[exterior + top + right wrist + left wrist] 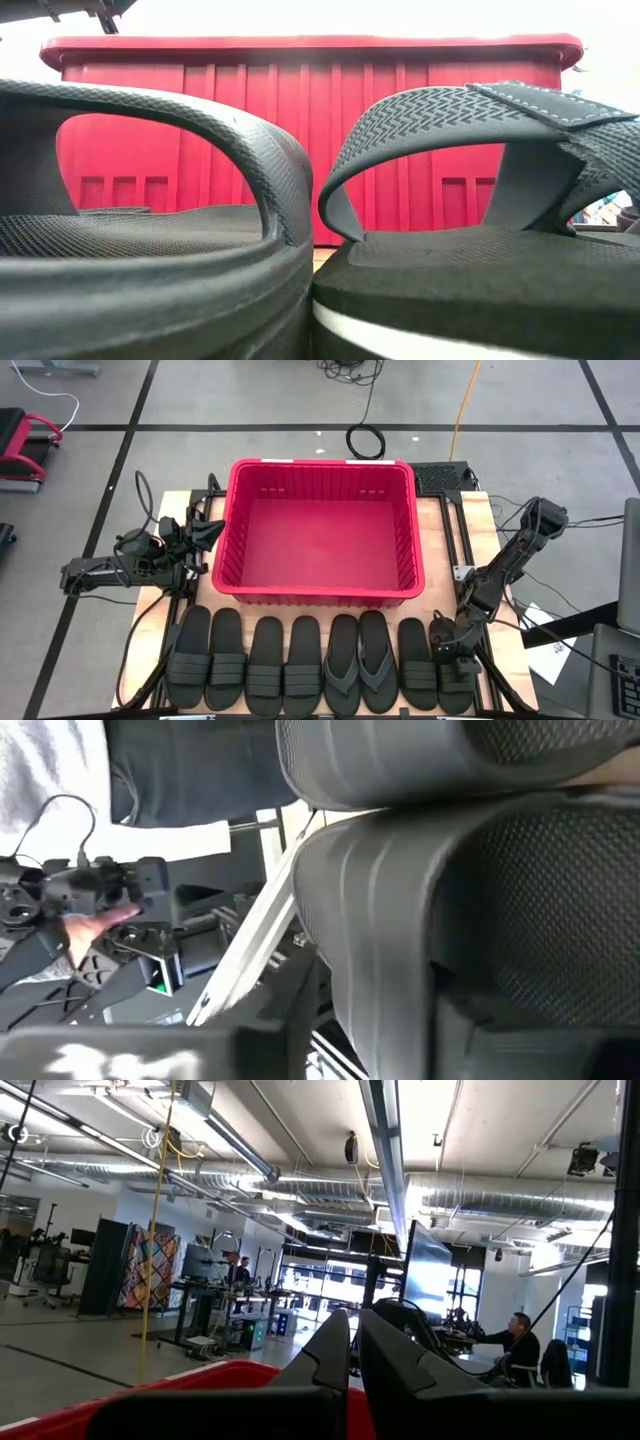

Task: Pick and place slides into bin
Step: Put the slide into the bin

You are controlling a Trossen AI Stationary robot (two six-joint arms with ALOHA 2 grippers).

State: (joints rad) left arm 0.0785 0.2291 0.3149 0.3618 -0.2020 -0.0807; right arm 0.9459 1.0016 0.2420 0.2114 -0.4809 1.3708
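Eight black slides (315, 665) lie side by side on their soles along the table's near edge; two of them fill the low view (150, 260) (480, 270). The red bin (320, 464) stands behind them, holding nothing, and shows in the low view (310, 130). My right gripper (447, 650) is down at the rightmost slide (460, 685). It is open, its fingers either side of that slide's strap (420, 760). My left gripper (212, 532) (355, 1350) is shut, holds nothing and hovers beside the bin's left wall.
The bin takes up the table's middle and far part, and its rim (200, 1380) lies just ahead of my left gripper. The table's frame rails (250, 930) run beside the rightmost slide. A person (60, 780) sits beyond the table's right side. Cables lie on the floor behind the table (365, 440).
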